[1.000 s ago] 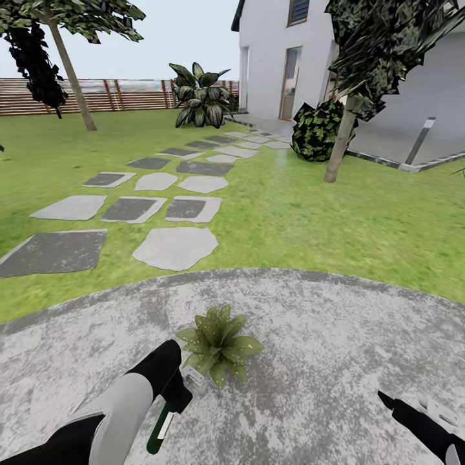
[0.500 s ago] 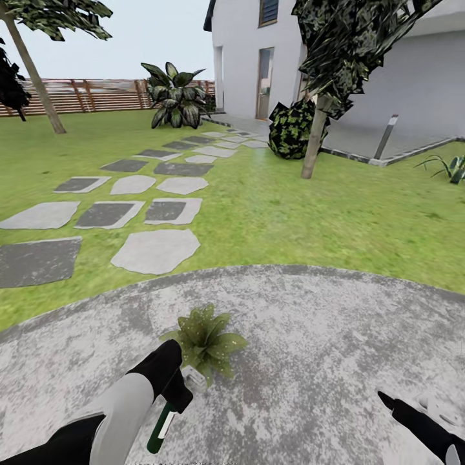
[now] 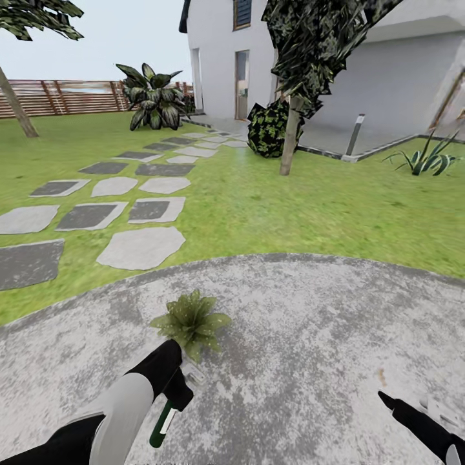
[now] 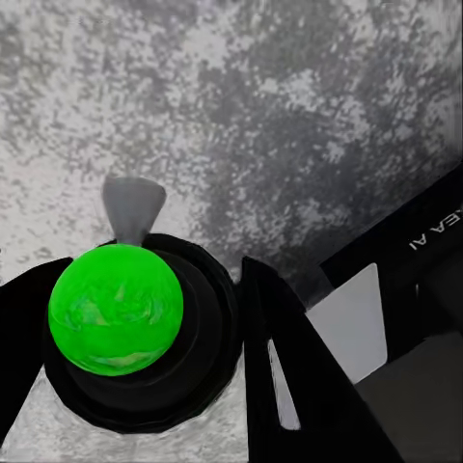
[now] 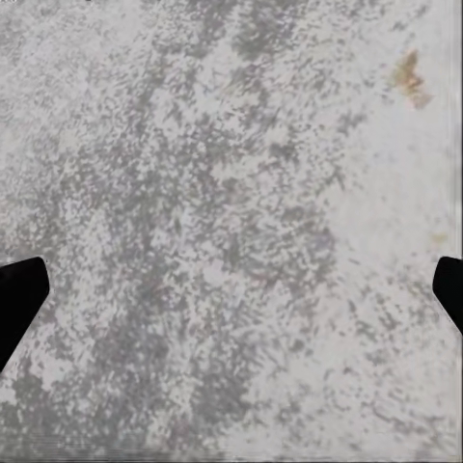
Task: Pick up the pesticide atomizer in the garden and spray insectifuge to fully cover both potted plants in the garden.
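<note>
Left gripper [image 3: 173, 386]: near left, low over the grey paving [image 3: 310, 336]; its black fingers [image 4: 289, 376] are clamped on the pesticide atomizer [image 3: 163, 423].
Pesticide atomizer: dark green bottle with a white label, hanging below the left gripper in the head view; from the left wrist its bright green top [image 4: 116, 309] sits in a black collar, with a grey nozzle [image 4: 132, 204] poking out over the paving.
Potted plant [image 3: 191, 321]: 1 small green rosette on the paving, just beyond the left gripper and slightly to its right; the nozzle end of the atomizer is close beside its near leaves. I cannot make out the pot under the leaves.
Right gripper [image 3: 387, 402]: near right, above bare paving; from the right wrist its 2 black fingertips [image 5: 19, 294] stand well apart with nothing between them.
Paving: rounded grey patch, mottled, with a small rusty stain [image 3: 382, 374] near the right gripper.
Lawn [image 3: 310, 206]: green, beyond the paving, with grey stepping stones [image 3: 141, 247] running far left toward a white house [image 3: 361, 71].
Further off: a brown slatted fence [image 3: 71, 97] on the far left, a dark leafy shrub [image 3: 150, 97], a thin-trunked tree [image 3: 292, 126], and a spiky striped plant [image 3: 426, 158] far right.
</note>
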